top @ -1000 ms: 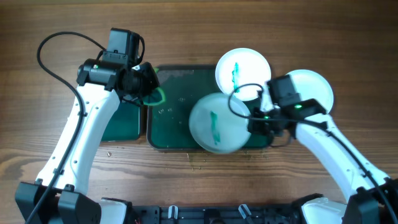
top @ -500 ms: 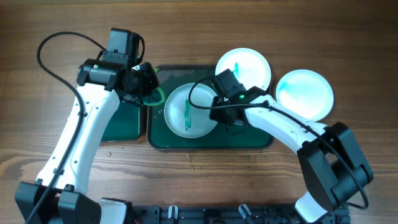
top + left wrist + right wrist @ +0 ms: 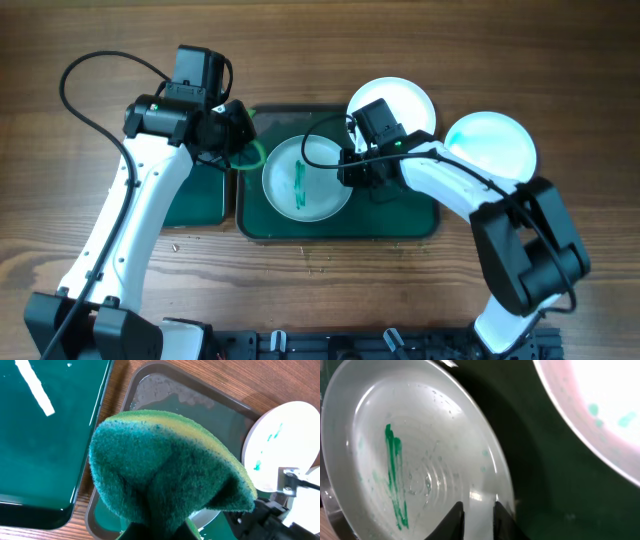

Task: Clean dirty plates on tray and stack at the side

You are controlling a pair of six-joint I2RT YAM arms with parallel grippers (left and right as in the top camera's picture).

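The streaked plate (image 3: pixel 305 178) lies flat at left-centre of the tray (image 3: pixel 400 218); it is rigid, light, wet and slippery, breakable if dropped, and best taken at the rim. The right gripper (image 3: pixel 477 510) straddles its right rim, fingers slightly parted, grip uncertain; the left gripper (image 3: pixel 240 140) is clamped on the folded sponge (image 3: pixel 165 470). One second earlier the plate hung above the tray's middle; the left arm is unmoved.

One plate (image 3: pixel 290 190) in tray (image 3: pixel 400 220), second plate (image 3: pixel 405 100) at its far-right corner, third plate (image 3: pixel 495 150) further right
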